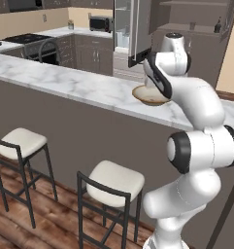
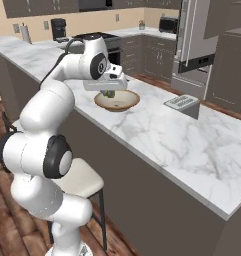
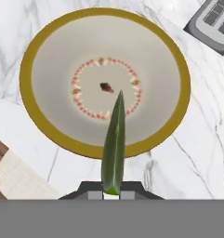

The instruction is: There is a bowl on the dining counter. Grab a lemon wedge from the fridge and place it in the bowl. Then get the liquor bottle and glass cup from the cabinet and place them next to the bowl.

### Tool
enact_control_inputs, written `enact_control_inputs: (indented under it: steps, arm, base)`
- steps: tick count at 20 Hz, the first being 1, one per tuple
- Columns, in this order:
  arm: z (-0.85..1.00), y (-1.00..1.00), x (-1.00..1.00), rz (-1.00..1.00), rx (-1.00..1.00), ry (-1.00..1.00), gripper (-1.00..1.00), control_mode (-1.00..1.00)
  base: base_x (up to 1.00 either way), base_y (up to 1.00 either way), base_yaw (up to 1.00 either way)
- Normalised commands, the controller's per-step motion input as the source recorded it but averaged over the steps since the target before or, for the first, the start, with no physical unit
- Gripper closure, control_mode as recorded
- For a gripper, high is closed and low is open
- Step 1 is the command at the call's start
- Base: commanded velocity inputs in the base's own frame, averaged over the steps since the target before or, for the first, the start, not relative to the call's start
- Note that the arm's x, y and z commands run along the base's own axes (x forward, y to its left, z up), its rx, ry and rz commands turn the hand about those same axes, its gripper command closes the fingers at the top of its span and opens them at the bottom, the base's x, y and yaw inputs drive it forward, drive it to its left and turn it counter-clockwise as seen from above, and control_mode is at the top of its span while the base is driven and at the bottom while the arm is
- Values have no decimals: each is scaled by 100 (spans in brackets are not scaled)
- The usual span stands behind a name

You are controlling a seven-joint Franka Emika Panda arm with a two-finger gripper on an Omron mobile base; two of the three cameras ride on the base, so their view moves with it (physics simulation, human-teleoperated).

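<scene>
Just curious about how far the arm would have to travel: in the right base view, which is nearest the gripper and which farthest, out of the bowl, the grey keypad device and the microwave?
1. Bowl: directly under the gripper, on the dining counter.
2. Grey keypad device: farther right on the same counter.
3. Microwave: on the back kitchen counter, across the room.

Bowl (image 2: 117, 100) sits on the dining counter (image 2: 157, 135), near its front edge. Gripper (image 2: 109, 91) hangs directly above the bowl with the lemon wedge (image 3: 114, 144) pinched between its fingers, wedge over the bowl's near rim, apart from the bowl floor. A flat keypad device (image 2: 181, 102) lies on the counter to the right of the bowl, well apart. Two bar stools (image 1: 116, 181) stand on the floor before the counter front. Fridge (image 1: 130, 31) stands behind the counter across the aisle, door open; cabinet (image 1: 198, 34) just right of it.
</scene>
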Motion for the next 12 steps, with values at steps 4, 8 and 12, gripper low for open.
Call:
enact_control_inputs:
  steps: [4,8,12]
  arm:
    - [-23,0,16,0,0,-2,100,-100]
    - [-23,0,13,0,0,0,100,-100]
    - [-3,0,25,0,0,-1,100,-100]
  base:
    - [0,0,0]
    - [0,0,0]
    - [0,0,0]
